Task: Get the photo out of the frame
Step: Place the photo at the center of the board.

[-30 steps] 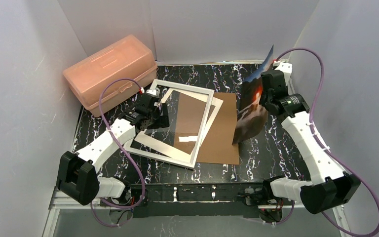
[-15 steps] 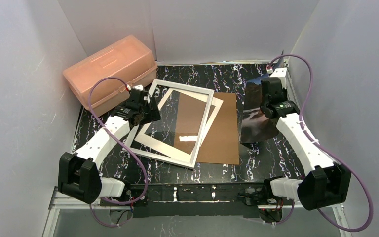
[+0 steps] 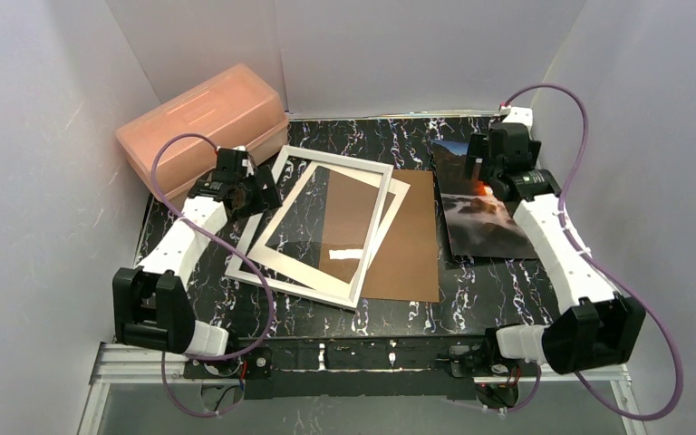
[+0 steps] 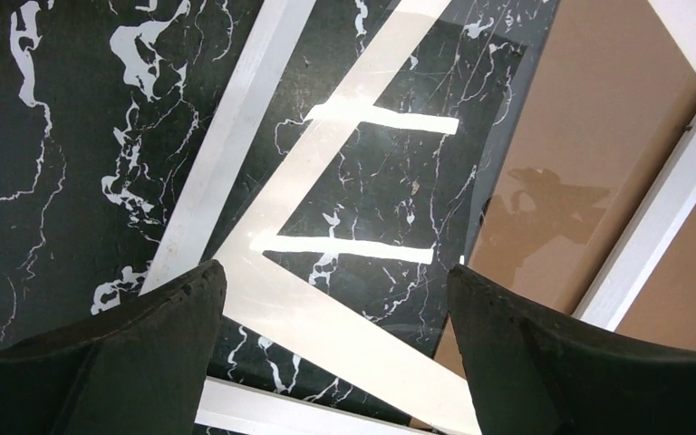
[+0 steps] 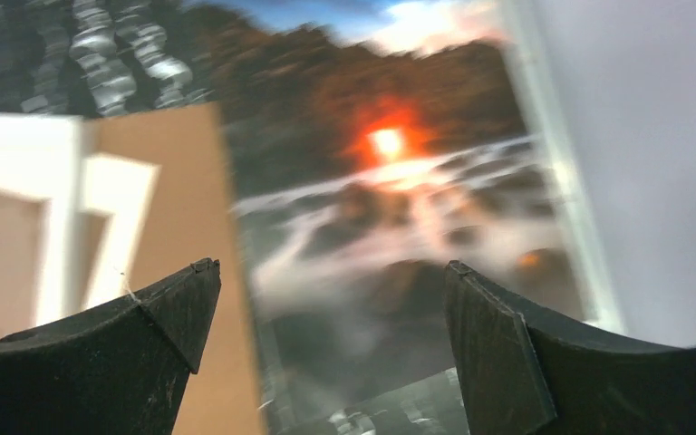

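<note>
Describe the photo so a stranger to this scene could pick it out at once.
Start at the black marble table and go to its far right side. Lying flat there, just right of the brown backing board, is the photo. It is the only colourful sheet: an orange-red glow over misty water and dark rocks, while its neighbours are plain brown or white.

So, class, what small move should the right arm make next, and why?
Probably lift the right gripper up and back: its jaws stand open, holding nothing, and the photo lies flat on the table, apart from the frame.
</note>
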You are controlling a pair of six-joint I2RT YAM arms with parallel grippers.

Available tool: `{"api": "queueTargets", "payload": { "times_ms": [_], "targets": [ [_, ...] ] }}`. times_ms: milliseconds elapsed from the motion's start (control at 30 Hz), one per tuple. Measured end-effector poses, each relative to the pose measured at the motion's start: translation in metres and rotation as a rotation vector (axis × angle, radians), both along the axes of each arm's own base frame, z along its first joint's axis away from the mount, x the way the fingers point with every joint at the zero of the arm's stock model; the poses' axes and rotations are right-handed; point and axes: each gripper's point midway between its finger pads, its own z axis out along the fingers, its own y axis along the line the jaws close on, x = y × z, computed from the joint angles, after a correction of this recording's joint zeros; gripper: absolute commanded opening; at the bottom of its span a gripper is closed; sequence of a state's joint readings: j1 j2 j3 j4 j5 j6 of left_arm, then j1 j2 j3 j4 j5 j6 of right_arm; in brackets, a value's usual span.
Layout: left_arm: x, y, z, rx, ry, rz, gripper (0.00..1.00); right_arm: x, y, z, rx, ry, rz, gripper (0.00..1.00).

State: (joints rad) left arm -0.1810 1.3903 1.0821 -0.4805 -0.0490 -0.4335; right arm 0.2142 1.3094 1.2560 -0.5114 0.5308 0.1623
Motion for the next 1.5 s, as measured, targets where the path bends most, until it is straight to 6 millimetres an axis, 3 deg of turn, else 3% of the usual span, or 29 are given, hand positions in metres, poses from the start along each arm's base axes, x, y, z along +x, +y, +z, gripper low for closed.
{"api": "queueTargets", "payload": {
  "times_ms": [100, 233, 367, 500, 767, 1200, 1500],
  "targets": [
    [0.007, 0.001, -0.004, -0.006, 0.023, -0.033, 0.91, -0.017, 0.037, -0.016, 0.196, 0.006, 0.114, 0.99],
    [0.015, -0.001, -0.019, 0.007, 0.071, -0.104, 0.91, -0.058, 0.073, -0.066, 0.381, 0.111, 0.222, 0.99],
    [0.027, -0.005, -0.044, 0.023, 0.140, -0.169, 0.91, -0.086, 0.088, -0.107, 0.465, 0.235, 0.271, 0.99],
    [0.020, -0.004, -0.071, 0.028, 0.200, -0.187, 0.92, -0.102, 0.101, -0.127, 0.529, 0.299, 0.311, 0.99],
    [0.024, 0.013, -0.075, 0.112, 0.165, -0.146, 0.93, -0.125, 0.109, -0.166, 0.616, 0.375, 0.296, 0.99],
    [0.031, 0.022, -0.070, 0.165, 0.095, -0.173, 0.91, -0.120, 0.111, -0.175, 0.620, 0.384, 0.288, 0.99],
    [0.026, 0.028, -0.080, 0.222, 0.093, -0.256, 0.92, -0.113, 0.113, -0.176, 0.617, 0.370, 0.298, 0.99]
  ]
}}
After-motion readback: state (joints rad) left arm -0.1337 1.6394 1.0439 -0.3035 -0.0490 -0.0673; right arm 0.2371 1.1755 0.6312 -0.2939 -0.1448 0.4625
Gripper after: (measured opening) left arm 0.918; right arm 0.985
